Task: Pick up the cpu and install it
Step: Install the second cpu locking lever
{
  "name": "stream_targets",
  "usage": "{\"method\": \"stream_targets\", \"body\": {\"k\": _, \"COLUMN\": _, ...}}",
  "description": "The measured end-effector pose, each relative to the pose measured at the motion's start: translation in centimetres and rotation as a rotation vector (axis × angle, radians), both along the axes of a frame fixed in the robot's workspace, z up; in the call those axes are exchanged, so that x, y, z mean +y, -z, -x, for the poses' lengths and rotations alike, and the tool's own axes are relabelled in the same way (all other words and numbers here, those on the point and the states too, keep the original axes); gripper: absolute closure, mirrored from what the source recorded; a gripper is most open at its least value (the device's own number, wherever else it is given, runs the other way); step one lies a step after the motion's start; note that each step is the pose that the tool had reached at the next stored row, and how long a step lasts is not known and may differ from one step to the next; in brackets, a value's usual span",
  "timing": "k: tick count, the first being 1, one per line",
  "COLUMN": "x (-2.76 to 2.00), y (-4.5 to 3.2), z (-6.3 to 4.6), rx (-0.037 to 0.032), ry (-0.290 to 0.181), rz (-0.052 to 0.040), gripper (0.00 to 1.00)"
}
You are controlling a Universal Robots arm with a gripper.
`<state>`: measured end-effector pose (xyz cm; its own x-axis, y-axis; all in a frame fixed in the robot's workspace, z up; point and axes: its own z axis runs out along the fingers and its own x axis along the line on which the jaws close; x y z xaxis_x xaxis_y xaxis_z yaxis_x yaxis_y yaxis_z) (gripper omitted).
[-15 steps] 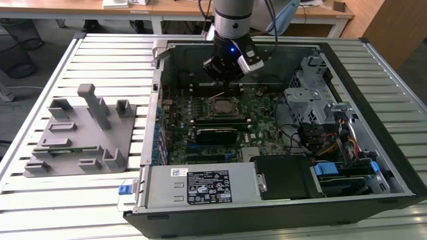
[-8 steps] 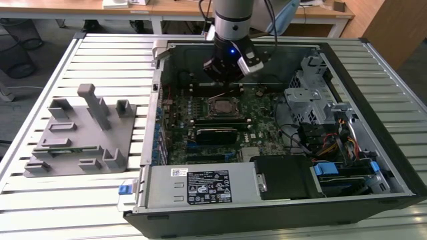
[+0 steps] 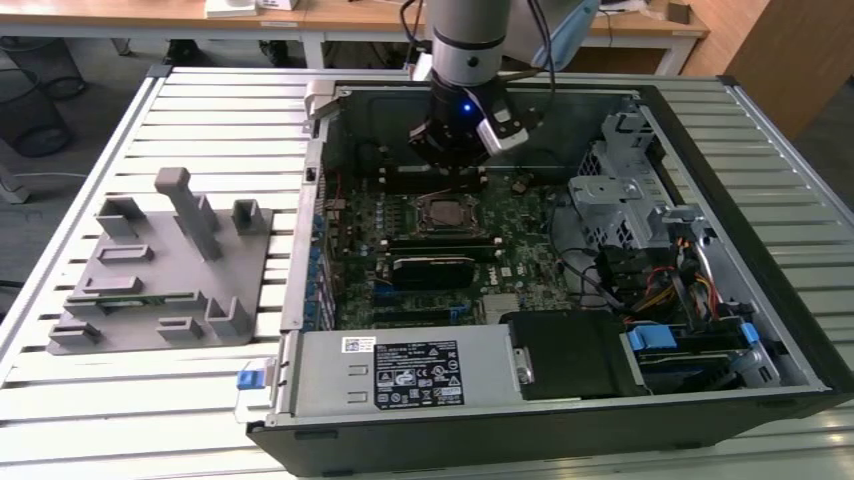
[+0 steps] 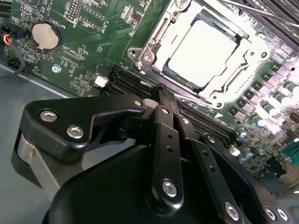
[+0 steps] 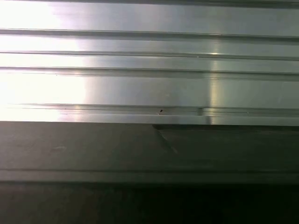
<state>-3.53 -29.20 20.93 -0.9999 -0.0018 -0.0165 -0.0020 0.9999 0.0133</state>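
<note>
Open computer case [image 3: 747,240] lying on a slatted metal table [image 3: 214,120], wooden desks [image 3: 347,18] behind. The gripper [image 3: 451,160] hangs over the motherboard [image 3: 400,215], fingers [image 4: 163,100] together and empty. The cpu [image 4: 203,51] sits in its socket [image 4: 154,46], near the fingertips. A grey fixture [image 3: 160,270] lies beside the case.

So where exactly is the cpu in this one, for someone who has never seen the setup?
Start at the open computer case lying on the slatted table, and find the green motherboard on its floor. Near the board's middle, just below the gripper in the exterior view, sits the cpu inside the metal socket frame. It is the one plain, shiny silver square among green circuitry and long black slots.
</note>
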Motion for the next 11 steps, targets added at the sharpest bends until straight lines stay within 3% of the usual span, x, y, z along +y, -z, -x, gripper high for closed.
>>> {"method": "stream_targets", "body": {"k": 11, "x": 0.00, "y": 0.72, "z": -0.30, "rx": 0.0000, "ry": 0.000, "rz": 0.0003, "gripper": 0.89}}
